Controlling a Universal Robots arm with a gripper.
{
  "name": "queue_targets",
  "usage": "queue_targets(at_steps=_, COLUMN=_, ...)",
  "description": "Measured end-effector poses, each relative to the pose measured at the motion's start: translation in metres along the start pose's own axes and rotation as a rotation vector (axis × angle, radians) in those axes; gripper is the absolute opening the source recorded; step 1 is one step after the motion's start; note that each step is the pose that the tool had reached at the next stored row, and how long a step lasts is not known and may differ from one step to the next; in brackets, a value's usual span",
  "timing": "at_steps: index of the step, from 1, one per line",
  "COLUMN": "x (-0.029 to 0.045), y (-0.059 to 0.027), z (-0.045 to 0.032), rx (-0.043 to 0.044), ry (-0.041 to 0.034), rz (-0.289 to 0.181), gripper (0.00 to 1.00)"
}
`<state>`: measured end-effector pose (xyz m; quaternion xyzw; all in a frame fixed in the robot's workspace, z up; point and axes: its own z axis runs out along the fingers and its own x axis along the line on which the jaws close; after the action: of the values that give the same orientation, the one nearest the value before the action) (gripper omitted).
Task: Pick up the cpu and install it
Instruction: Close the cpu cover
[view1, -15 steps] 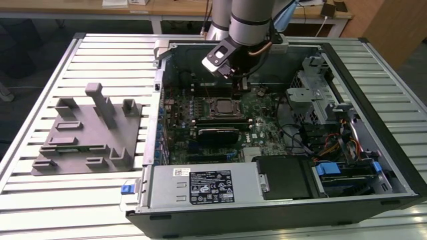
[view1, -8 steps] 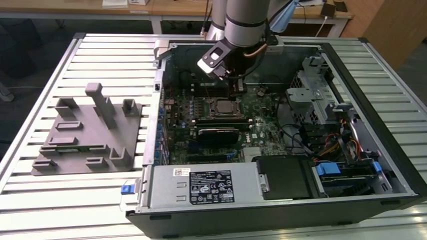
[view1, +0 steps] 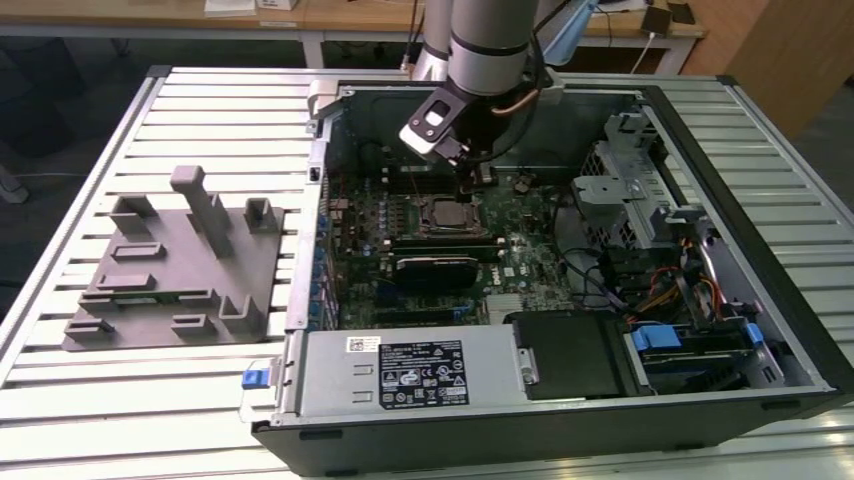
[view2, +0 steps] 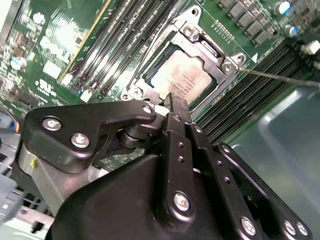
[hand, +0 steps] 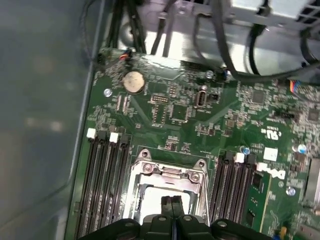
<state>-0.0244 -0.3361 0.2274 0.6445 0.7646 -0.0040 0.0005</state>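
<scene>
The cpu (view2: 182, 75) lies flat in the motherboard socket (view2: 200, 47), its silvery-white top showing inside the metal frame. In the first wrist view its pale top (hand: 150, 200) also shows in the socket (hand: 167, 172). My gripper (view2: 172, 102) hangs just above the far right edge of the socket, its two thin black fingers pressed together with nothing between them. The fingertips (hand: 171, 202) meet over the chip. In the exterior view the gripper (view1: 470, 178) points down into the open computer case above the socket (view1: 451, 212).
Memory slots (hand: 107, 185) flank the socket on both sides. A thin metal lever (view2: 280, 77) sticks out beside it. A grey moulded tray (view1: 174, 265) lies at the exterior view's left. The power supply (view1: 400, 375), a black block (view1: 434, 265) and the drive cage (view1: 641, 190) crowd the case.
</scene>
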Motion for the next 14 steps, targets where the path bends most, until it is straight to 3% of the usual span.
queue_targets(at_steps=3, x=0.0, y=0.0, z=0.0002, rx=-0.0004, ry=-0.0004, rz=-0.074, gripper=0.11)
queue_targets(at_steps=14, x=0.0001, y=-0.0004, z=0.0004, rx=-0.0011, ry=-0.0034, rz=-0.254, gripper=0.11)
